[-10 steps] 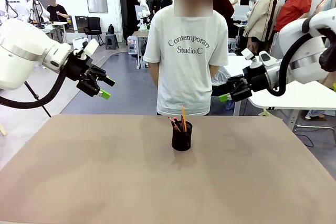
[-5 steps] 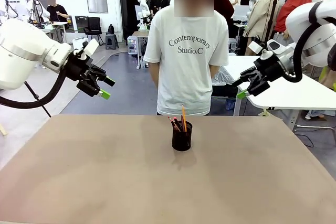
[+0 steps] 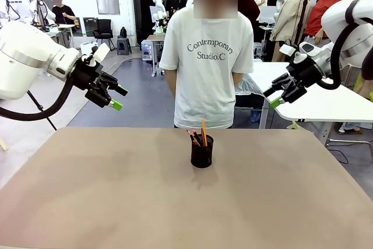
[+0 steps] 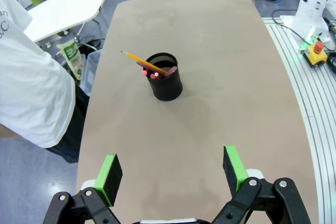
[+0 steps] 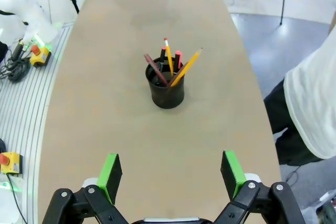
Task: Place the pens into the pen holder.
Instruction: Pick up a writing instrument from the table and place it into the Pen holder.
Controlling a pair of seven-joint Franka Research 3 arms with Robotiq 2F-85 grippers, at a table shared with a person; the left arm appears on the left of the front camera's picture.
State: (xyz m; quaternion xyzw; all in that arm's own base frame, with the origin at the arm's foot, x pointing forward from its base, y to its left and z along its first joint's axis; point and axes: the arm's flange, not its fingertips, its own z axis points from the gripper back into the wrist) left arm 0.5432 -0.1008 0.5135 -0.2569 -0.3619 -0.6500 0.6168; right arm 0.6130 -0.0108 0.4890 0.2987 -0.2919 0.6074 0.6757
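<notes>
The pen holder [image 3: 202, 151], a small black mesh cup, stands upright on the table a little beyond its middle. The pens [image 3: 203, 131] stick out of its top: a yellow-orange pencil, a reddish-brown one and dark ones with pink-red ends. My left gripper [image 3: 119, 98] hangs open in the air above the table's far left corner. At the far right my right gripper [image 3: 271, 97] is also raised and open. The left wrist view has the pen holder [image 4: 166, 84] and pens [image 4: 142, 62] far beyond my open left gripper [image 4: 172, 169]. Beyond my open right gripper [image 5: 170, 169] the right wrist view shows the pen holder [image 5: 167, 88] with the pens [image 5: 178, 66].
A person in a white T-shirt [image 3: 207, 56] stands at the far edge, right behind the holder. The brown table [image 3: 116, 190] is bare around the cup. A white table [image 3: 326, 103] stands behind at the right. Red stop buttons [image 4: 316, 51] [image 5: 5, 161] sit beside the table.
My right arm has drawn back to the right and upward, away from the person and the table's middle. The left arm, the holder and the pens have not moved.
</notes>
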